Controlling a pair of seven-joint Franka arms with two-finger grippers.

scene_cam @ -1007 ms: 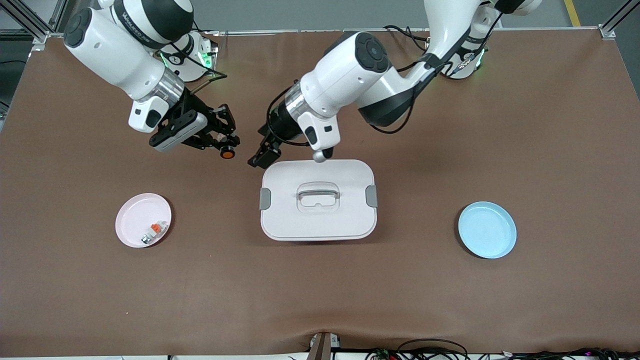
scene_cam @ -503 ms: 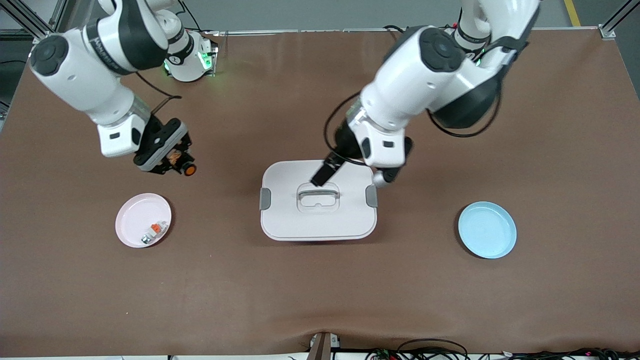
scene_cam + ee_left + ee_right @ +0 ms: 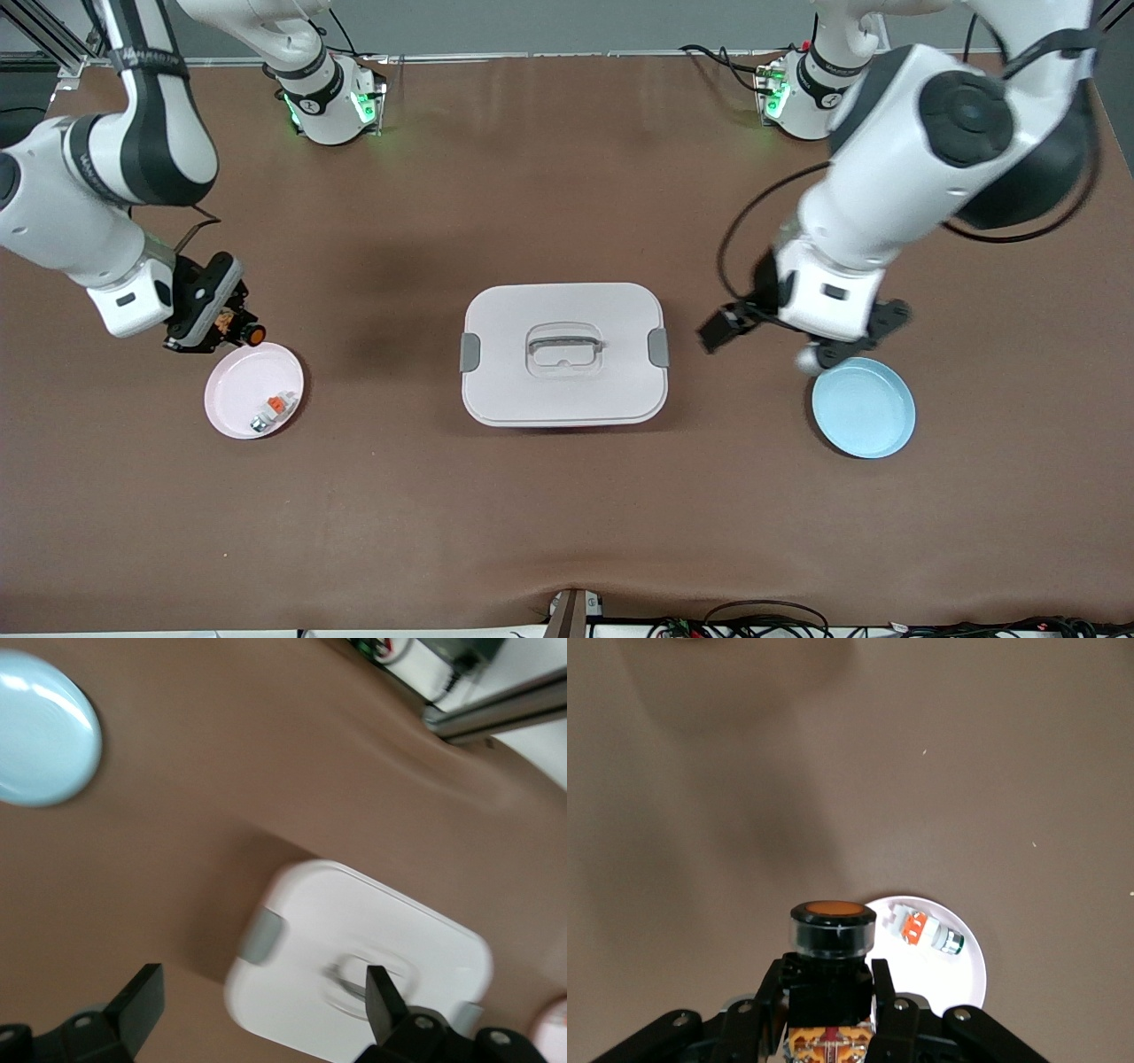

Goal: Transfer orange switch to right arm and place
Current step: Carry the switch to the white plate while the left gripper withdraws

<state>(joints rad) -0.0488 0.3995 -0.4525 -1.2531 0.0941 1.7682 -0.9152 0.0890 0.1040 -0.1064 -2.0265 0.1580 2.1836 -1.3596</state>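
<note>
A brown mat (image 3: 567,523) covers the table. Aluminium frame rails (image 3: 53,40) stand at its corners. Cables (image 3: 762,620) lie along the near edge.

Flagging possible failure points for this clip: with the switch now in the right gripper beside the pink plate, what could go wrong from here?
1. The right gripper, shut on the small black push-button with the orange cap, hangs over the round pink plate's rim, so a release here may miss or roll off.
2. The small white-grey piece with an orange tab already lies in that plate; the switch could knock it.
3. The open left gripper is empty near the round blue plate.
</note>
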